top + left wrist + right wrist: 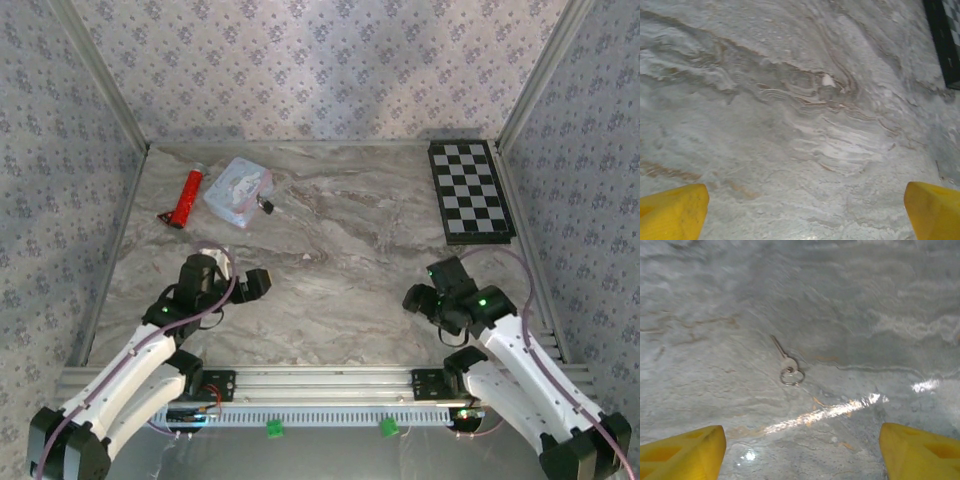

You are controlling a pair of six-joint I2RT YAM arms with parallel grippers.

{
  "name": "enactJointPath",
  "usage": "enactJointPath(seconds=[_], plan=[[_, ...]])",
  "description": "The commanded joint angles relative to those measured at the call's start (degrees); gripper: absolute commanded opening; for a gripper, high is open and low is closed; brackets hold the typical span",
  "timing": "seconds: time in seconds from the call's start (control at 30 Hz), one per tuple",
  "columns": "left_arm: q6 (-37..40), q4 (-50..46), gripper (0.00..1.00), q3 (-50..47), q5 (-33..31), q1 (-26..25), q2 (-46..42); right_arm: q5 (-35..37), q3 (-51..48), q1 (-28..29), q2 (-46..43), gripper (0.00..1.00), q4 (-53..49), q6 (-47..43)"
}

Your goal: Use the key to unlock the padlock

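The padlock (pixel 267 206) is a tiny dark lock on the table at the back left, right beside a pastel tin (pixel 238 190). The key (pixel 786 362) is small and silver with a ring (pixel 792 376). It lies flat on the marble ahead of my right gripper (pixel 802 455), slightly left of centre. In the top view the key (pixel 304 257) is a faint speck mid-table. My right gripper (pixel 415 297) is open, with nothing between its yellow fingertips (pixel 682 455). My left gripper (pixel 258 283) hangs open over bare marble, its fingertips (pixel 672 215) wide apart.
A red tube (pixel 186 197) lies left of the tin. A black-and-white checkerboard (pixel 471 190) lies at the back right, and its corner (pixel 947 45) shows in the left wrist view. Patterned walls enclose the table (pixel 350 300) on three sides.
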Motion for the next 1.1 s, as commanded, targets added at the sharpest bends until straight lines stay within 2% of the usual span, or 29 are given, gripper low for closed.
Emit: enactJointPath(seconds=[0.0,0.13,0.27,0.63,1.07], plan=[[4.7,2.9,1.00,-1.1,1.2,-0.5,-1.4,1.4,-0.9,1.3,3.1,0.78,3.1,3.7],[7.7,2.8,1.00,-3.0,0.9,-0.5,-4.9,1.4,-0.1,3.4,9.8,0.73,5.5,2.5],[7.3,5.0,1.00,-5.3,2.5,-0.5,-7.2,1.6,0.9,4.7,15.6,0.69,7.7,1.0],[7.1,5.1,1.00,-6.1,0.7,-0.4,-9.6,5.0,4.0,7.2,27.3,0.52,8.4,-2.1],[7.0,5.3,1.00,-6.3,0.4,-0.5,-9.8,11.7,11.3,11.3,40.0,0.36,3.3,-4.0]])
